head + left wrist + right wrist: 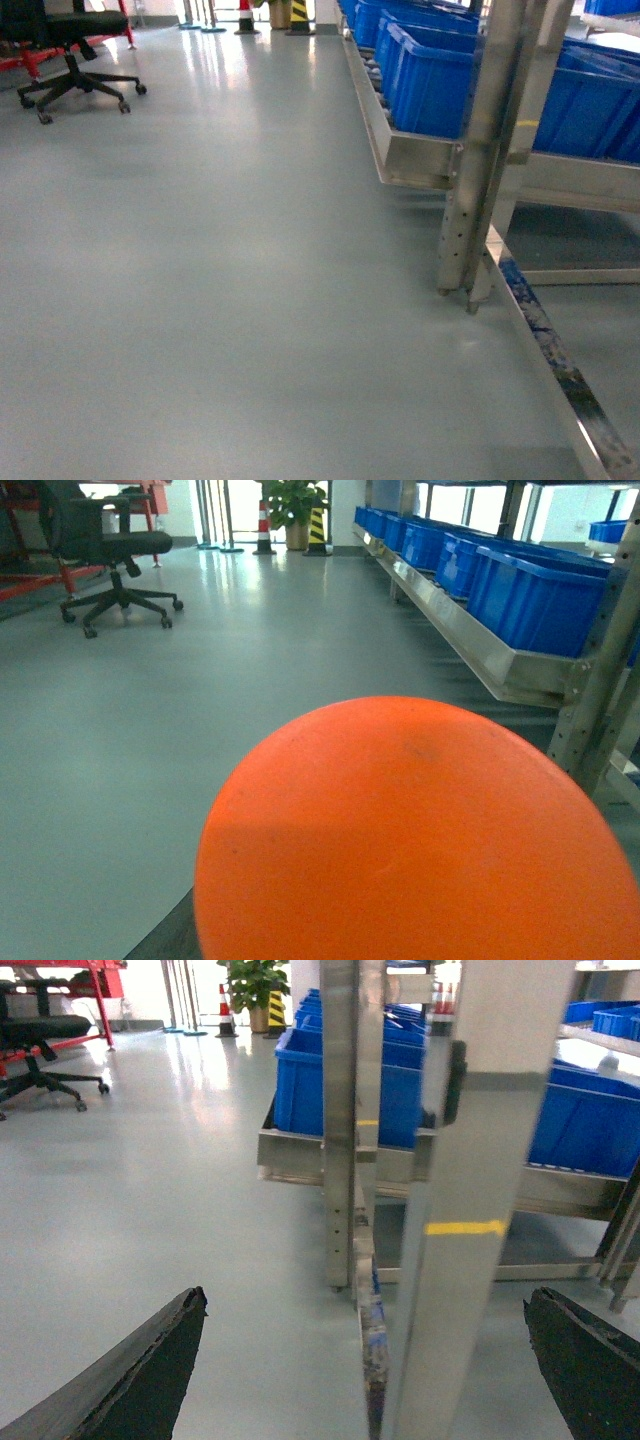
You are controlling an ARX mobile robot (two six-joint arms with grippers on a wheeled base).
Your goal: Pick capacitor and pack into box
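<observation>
Capacitor [410,830]: a smooth orange-red rounded surface, very close to the left wrist camera, filling the lower middle and right of that view; no print can be made out on it
Capacitor and left gripper: the orange shape sits right in front of the left wrist camera and covers the place where the fingers would show, but they hold it
Left gripper: hidden behind the orange surface; it is partly open, stopped by the capacitor
Right gripper [365,1298]: spread wide, its dark fingers [150,1370] at the lower corners of the right wrist view, nothing between them
Before the right gripper: an upright metal rack post [350,1120], close, with grey floor [200,300] below
Rack [480,150]: steel frame along the right of the head view, carrying blue bins [430,80]
Far left: a black office chair [75,60] on castors, well apart from the rack
</observation>
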